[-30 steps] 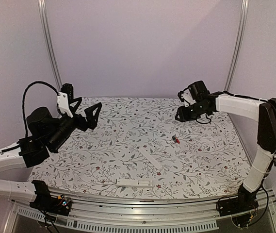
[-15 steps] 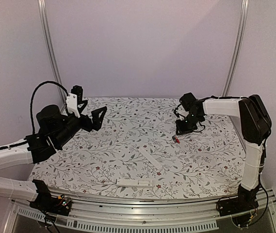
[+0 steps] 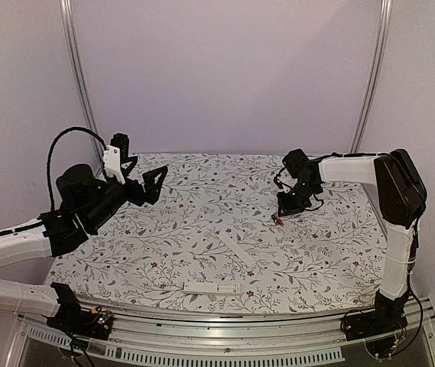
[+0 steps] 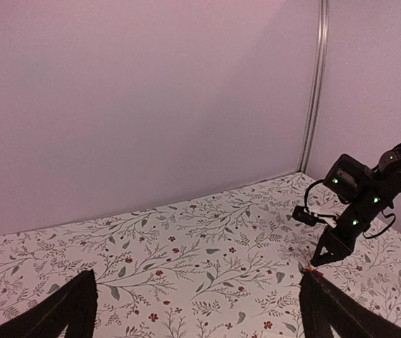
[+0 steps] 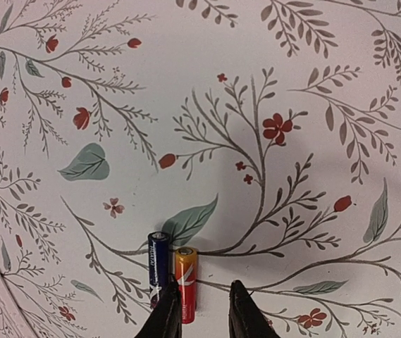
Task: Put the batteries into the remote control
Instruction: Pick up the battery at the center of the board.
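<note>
Two batteries lie side by side on the flowered cloth, a blue one (image 5: 158, 271) and an orange-red one (image 5: 186, 282); from above they are a small red speck (image 3: 278, 220). My right gripper (image 5: 204, 313) points down right over them with its jaws a narrow gap apart and nothing held. Its left fingertip (image 5: 168, 310) overlaps the seam between the two cells. The white remote control (image 3: 212, 287) lies near the front edge. My left gripper (image 3: 147, 170) hovers wide open above the far left, with only bare cloth between its fingers (image 4: 66, 313).
A thin flat white cover strip (image 3: 236, 250) lies diagonally between the remote and the batteries. Metal frame posts (image 3: 370, 76) and lilac walls close the back and sides. The right arm's gripper (image 4: 330, 246) shows across the table in the left wrist view.
My right gripper has come down from the back right and forward to just over the batteries, and its jaws have narrowed. The left arm has shifted a little down and to the right, still open.
</note>
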`<state>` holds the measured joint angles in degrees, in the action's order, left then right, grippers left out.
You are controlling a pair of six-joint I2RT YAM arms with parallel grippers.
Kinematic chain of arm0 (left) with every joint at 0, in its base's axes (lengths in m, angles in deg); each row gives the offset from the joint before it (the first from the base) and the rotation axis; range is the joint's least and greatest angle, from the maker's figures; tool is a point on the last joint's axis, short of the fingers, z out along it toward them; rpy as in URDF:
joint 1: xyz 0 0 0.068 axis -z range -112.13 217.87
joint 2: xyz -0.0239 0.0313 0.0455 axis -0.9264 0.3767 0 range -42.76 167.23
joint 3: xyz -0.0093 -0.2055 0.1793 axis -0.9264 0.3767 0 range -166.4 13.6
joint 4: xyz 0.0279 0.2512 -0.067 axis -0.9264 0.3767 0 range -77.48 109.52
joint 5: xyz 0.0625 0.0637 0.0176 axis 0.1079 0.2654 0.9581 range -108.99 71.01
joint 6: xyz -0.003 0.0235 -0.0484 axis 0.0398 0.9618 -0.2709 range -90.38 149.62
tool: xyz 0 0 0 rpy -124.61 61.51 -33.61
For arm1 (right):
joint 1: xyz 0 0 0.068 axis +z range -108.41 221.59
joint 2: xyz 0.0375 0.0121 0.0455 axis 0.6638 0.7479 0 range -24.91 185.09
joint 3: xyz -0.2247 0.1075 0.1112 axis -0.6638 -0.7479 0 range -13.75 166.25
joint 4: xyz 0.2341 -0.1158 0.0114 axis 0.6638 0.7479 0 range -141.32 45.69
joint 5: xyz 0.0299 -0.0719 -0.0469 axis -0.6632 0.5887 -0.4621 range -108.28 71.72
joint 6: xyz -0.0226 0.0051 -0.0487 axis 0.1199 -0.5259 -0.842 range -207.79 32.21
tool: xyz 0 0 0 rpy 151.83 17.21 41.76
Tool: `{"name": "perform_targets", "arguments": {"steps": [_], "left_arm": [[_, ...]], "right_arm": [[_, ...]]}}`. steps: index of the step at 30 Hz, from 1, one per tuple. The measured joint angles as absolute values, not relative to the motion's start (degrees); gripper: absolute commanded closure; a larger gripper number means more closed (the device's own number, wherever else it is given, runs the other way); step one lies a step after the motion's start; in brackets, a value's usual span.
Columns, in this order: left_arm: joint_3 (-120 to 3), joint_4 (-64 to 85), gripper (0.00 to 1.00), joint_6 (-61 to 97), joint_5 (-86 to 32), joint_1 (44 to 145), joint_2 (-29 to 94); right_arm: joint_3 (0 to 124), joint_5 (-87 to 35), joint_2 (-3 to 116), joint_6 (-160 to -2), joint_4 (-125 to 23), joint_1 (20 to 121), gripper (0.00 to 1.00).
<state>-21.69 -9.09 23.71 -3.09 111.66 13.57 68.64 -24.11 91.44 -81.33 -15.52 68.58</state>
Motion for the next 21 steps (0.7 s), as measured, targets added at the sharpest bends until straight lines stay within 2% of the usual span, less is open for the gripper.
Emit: {"name": "perform_targets", "arguments": {"steps": [15,21], "left_arm": [[-21.7,-9.3,0.00,23.5,-3.5,111.2,13.6],[-21.7,-9.3,0.00,23.4,-3.6,110.9,13.6]], "right_arm": [[68.2,-24.8,93.2,-81.4,-15.5,69.2,0.81],[68.2,-23.3,93.5,-81.5,-15.5,69.7,0.87]]}}
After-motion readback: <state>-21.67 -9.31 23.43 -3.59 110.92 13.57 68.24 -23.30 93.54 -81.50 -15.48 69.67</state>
